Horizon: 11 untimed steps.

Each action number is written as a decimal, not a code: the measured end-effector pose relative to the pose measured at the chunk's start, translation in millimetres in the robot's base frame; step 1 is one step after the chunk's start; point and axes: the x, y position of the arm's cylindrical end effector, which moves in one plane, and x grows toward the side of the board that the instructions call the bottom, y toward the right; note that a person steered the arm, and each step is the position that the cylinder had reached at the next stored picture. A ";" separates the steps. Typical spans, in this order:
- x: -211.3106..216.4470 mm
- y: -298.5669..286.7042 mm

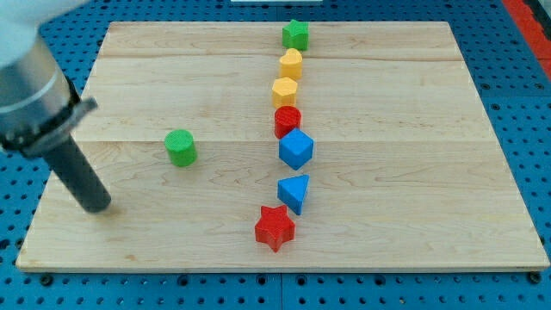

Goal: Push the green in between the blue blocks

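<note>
Currently, the green cylinder [181,147] is being seen left of centre on the wooden surface [413,232], well apart from the column of blocks. The tip [97,207] is being held at about 8 o'clock from it, not touching; no pincer is fitted, so no grasp can be told. At 3 o'clock from the cylinder, the blue cube [295,149] is being shown, with the blue triangular block [294,192] just below. The column is being completed by a green star [295,34], two yellow blocks [291,64] [285,90], a red cylinder [287,120] and a red star [275,227].
</note>
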 end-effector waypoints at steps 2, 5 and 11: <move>-44.3 68.1; -57.2 91.4; -21.3 188.5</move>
